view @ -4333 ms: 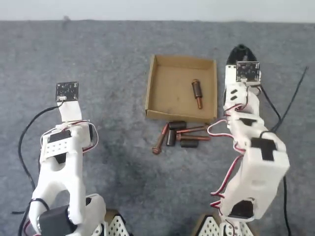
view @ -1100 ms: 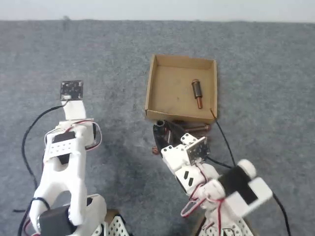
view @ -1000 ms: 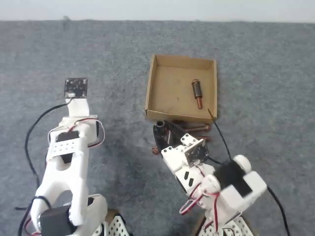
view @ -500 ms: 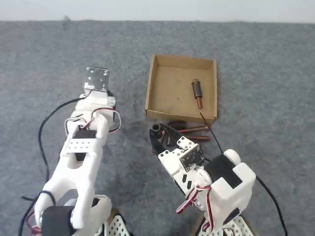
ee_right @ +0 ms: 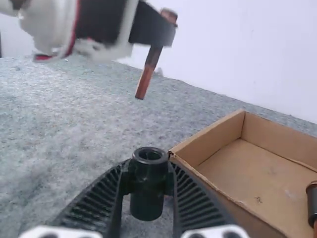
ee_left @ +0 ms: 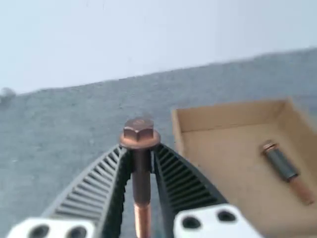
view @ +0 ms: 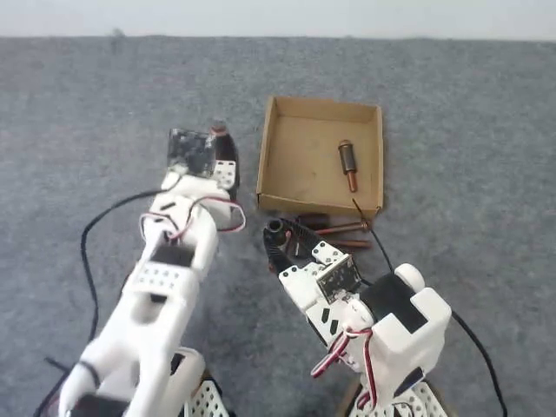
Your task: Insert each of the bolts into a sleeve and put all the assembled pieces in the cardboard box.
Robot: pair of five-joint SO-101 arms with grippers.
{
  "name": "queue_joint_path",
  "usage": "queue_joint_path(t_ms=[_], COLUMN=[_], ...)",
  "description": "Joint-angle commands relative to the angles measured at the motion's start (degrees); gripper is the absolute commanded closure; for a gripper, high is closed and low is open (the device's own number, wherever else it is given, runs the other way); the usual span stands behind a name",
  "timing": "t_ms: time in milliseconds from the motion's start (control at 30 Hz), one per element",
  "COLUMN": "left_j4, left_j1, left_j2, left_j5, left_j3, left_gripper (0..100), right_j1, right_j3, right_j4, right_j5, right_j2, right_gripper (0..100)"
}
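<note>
My left gripper (view: 221, 146) is shut on a copper bolt (ee_left: 140, 171), head up, left of the cardboard box (view: 320, 105). My right gripper (view: 278, 238) is in front of the box's near left corner, shut on a black sleeve (ee_right: 147, 184) held upright with its bore open at the top. In the right wrist view the bolt (ee_right: 147, 74) hangs shaft down, above and beyond the sleeve. One assembled piece (view: 349, 165) lies inside the box. Loose bolts (view: 340, 228) and a sleeve (view: 313, 221) lie against the box's front wall.
Grey carpet covers the table. The box (ee_left: 225, 110) stands at the middle back, its front wall close behind my right gripper. A black cable (view: 372, 228) from the right arm runs past the box's near right corner.
The left arm has swung right and forward with the bolt, ending close to the box's left wall. The right arm came round in front of the box and now holds still.
</note>
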Motion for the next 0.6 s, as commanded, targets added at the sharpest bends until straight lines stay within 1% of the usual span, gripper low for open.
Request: queue_joint_path(t_ms=[0,67,100,200,333,467,567], left_j4=[-1.9,-1.4,0.3,8.0,17.5,23.1,26.6], left_j1=[1.8,2.5,2.5,4.0,8.4,12.2,13.1], left_j2=[-12.6,-17.8,-20.2,-26.9,-34.9,-41.5,-45.6], left_j5=[5.4,5.4,5.4,5.5,5.6,5.6,5.7], left_j3=[2.2,4.1,4.6,4.8,4.8,5.2,5.3], left_gripper=[99,99,99,99,99,99,99], right_j1=[-0.2,-0.2,-0.2,-0.2,-0.4,-2.2,-3.1], right_j3=[-1.5,-1.4,-1.4,-1.4,-1.4,-1.0,-0.6], right_j4=[-1.7,-1.7,-1.7,-1.7,-1.7,-1.7,-1.7], right_j5=[0.8,0.7,0.7,0.6,0.5,0.5,0.4], right_j2=[-0.2,-0.2,-0.2,-0.2,-0.3,-0.3,-0.3], right_gripper=[99.1,99.1,99.1,99.1,99.1,99.1,99.1])
